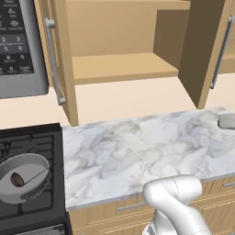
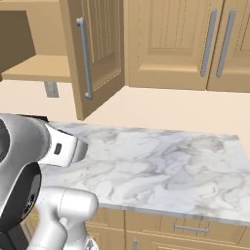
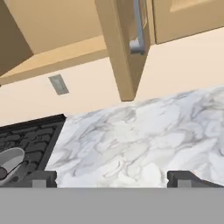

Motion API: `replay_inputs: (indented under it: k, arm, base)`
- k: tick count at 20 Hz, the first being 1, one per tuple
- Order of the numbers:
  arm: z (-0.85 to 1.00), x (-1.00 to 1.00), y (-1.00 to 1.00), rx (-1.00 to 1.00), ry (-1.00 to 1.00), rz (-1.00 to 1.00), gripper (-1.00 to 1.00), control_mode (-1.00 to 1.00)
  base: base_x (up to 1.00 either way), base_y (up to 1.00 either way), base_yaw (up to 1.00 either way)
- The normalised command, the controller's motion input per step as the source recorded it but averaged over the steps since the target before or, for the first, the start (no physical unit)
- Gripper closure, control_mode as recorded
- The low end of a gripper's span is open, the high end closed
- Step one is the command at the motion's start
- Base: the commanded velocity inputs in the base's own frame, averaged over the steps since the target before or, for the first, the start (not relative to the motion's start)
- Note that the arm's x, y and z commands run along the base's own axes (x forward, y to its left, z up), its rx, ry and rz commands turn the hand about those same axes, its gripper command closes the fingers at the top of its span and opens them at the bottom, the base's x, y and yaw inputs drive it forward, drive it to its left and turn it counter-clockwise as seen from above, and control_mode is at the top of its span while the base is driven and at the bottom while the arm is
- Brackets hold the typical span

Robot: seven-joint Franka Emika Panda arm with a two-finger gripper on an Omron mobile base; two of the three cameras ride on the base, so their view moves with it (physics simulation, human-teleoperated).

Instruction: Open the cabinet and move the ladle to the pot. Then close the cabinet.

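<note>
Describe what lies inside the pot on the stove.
The ladle lies inside the pot: its dark brown bowl on the pot's floor, its thin handle slanting to the rim. Nothing else shows inside.

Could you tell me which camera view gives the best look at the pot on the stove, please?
The left base view: the pot sits whole on the stove with the ladle lying in it. The hand view catches just its right part at the left edge, with some of the ladle inside. In the right base view the robot's own body stands where the stove would be.
</note>
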Motion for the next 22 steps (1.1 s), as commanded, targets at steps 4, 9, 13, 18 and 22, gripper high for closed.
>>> replay_inputs:
  k: [4, 9, 13, 18, 22]
  arm:
    - [0.16, 0.03, -0.80, 0.22, -0.21, 0.00, -1.00, -1.00]
    - [0.30, 0.44, -0.65, 0.27, -0.03, 0.00, -1.00, -1.00]
    - [0.30, 0.85, -0.40, 0.28, 0.00, 0.00, -1.00, -1.00]
    - [0.23, 0.86, -0.20, 0.27, 0.00, 0.00, -1.00, -1.00]
    - [0.15, 0.67, -0.01, 0.25, 0.00, 0.01, -1.00, -1.00]
  base:
    - [0.00, 0.00, 0.00]
    - [0.00, 0.00, 0.00]
    - [0.00, 0.00, 0.00]
    - [0.00, 0.00, 0.00]
    - [0.00, 0.00, 0.00]
